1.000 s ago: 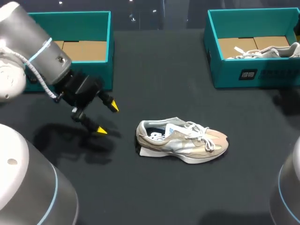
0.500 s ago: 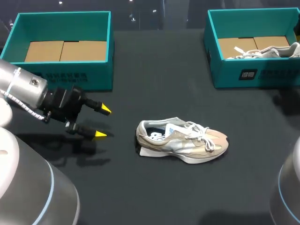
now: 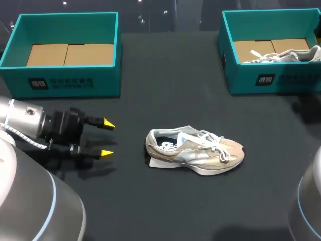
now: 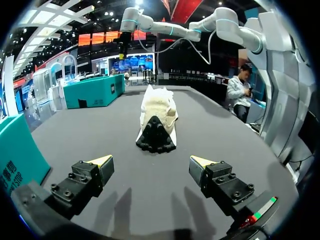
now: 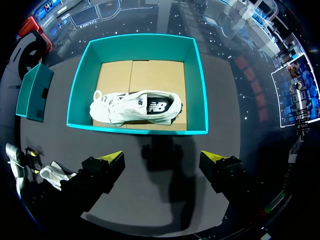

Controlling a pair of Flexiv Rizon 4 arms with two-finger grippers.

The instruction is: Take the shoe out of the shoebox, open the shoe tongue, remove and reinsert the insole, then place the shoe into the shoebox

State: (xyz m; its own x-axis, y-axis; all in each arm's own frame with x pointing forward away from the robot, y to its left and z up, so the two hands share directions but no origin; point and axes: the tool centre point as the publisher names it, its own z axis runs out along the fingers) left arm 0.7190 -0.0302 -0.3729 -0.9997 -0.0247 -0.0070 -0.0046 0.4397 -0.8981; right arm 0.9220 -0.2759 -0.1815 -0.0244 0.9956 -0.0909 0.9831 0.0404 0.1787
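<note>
Shoe (image 3: 194, 150) lies on the dark table (image 3: 165, 75), toe toward my right; my left pincer (image 3: 107, 138) hangs spread near its heel, not touching. From the left wrist, the heel faces the gap between the fingers, well ahead. From the right wrist, my right pincer (image 5: 162, 156) hangs spread, a teal shoebox (image 5: 135, 130) ahead of it holding a white shoe (image 5: 135, 106).

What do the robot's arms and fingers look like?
The left arm is a smooth silver-grey tube with a white twisty cable along it. The left gripper is black and blocky; its two fingers end in pointy bright yellow tips. The right gripper looks the same. The right arm is a rounded grey shell with a thin light-blue ring.
</note>
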